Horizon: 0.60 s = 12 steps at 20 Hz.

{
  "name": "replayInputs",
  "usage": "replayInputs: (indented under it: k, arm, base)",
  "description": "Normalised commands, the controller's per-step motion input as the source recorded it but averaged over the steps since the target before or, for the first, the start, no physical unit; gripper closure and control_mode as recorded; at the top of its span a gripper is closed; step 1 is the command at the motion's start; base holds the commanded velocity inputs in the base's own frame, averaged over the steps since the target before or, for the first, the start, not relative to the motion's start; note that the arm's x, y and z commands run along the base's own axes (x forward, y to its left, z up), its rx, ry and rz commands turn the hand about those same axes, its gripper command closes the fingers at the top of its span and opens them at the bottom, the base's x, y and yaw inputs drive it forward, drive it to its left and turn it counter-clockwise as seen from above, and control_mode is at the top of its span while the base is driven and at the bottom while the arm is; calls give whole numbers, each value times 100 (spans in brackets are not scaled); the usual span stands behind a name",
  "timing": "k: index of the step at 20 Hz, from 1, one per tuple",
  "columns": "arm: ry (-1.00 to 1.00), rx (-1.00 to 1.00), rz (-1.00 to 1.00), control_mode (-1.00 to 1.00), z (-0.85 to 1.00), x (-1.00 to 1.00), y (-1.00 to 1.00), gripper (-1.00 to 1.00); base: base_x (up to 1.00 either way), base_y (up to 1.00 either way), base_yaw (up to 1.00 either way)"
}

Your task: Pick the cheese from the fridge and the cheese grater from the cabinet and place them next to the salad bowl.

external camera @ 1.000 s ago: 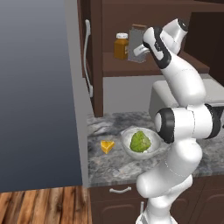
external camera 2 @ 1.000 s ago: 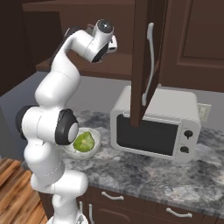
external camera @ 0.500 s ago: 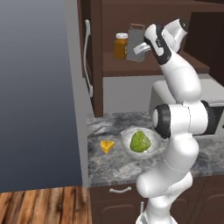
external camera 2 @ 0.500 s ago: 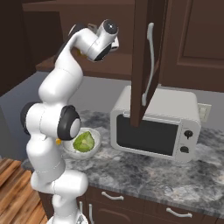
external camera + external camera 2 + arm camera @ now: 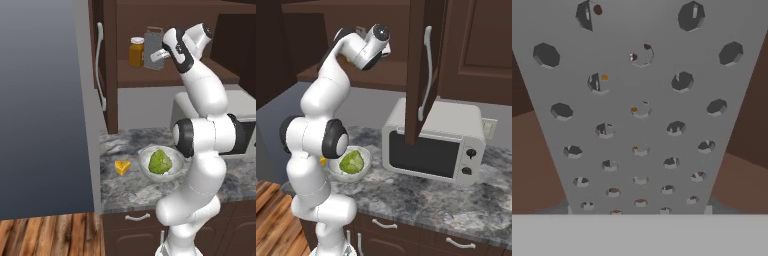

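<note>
The grey box cheese grater (image 5: pixel 153 41) stands upright on the shelf of the dark brown wall cabinet (image 5: pixel 150 77), next to an amber jar. My gripper (image 5: pixel 157 55) is raised to the shelf, right against the grater's front. In the hand view the grater's perforated face (image 5: pixel 640 110) is very close and my fingertips are hidden, so the jaws' stand is unclear. The yellow-orange cheese (image 5: pixel 122 166) lies on the counter just left of the salad bowl (image 5: pixel 145 172), which holds green lettuce. The bowl (image 5: pixel 335 171) also sits behind my arm in the right base view.
An amber jar with a white lid (image 5: pixel 136 51) stands left of the grater. The open cabinet door (image 5: pixel 418 70) hangs out above a white microwave (image 5: pixel 431 145). The grey fridge door (image 5: pixel 45 110) walls off the left. Drawers with short handles run below the marble counter (image 5: pixel 421 200).
My hand has pushed a little further in toward the grater on the shelf. The cheese and bowl have not moved, but the jar has shifted slightly.
</note>
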Motion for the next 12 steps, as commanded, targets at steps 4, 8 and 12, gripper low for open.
replayInputs:
  k: [4, 8, 12]
  arm:
    - [0, 0, 0, -100, 0, -35, -6, 100]
    - [0, 0, 0, -100, 2, -56, -11, 100]
    - [0, 0, 0, -100, 0, -71, -1, 100]
  base:
    - [0, 0, 0]
    - [0, 0, 0]
    - [0, 0, 0]
